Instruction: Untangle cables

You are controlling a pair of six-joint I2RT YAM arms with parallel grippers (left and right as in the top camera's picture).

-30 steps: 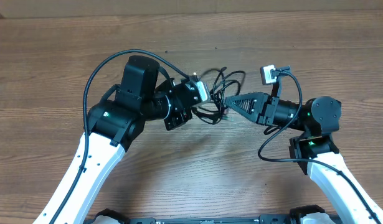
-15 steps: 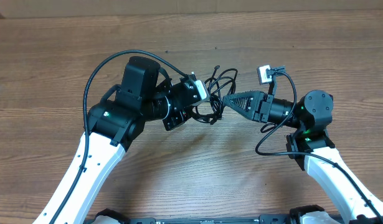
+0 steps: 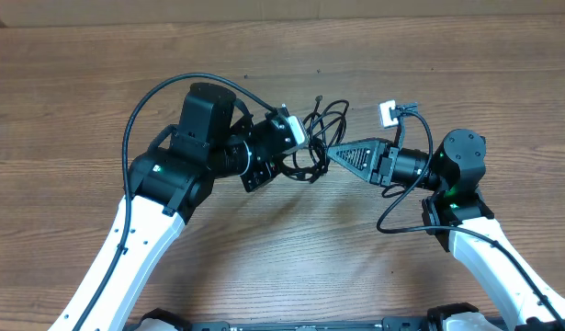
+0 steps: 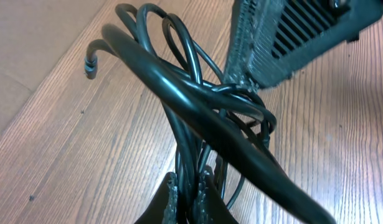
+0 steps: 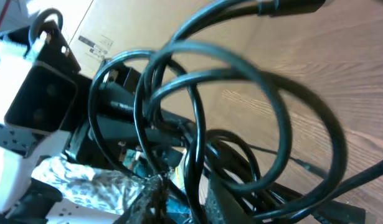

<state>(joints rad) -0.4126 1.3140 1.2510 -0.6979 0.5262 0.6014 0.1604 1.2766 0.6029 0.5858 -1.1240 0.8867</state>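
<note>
Our left jaws pinch the knotted bundle of thin black cables (image 3: 321, 129) above the brown wooden surface (image 3: 502, 83); whether the right jaws grip, we cannot tell. No strand looks freed; most untangling lies ahead.

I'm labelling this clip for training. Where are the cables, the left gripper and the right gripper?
cables (image 3: 324, 124), overhead view, middle of the looped strands.
left gripper (image 4: 190, 183), left wrist view, between its fingertips.
right gripper (image 3: 332, 149), overhead view, at its pointed tip.
</note>
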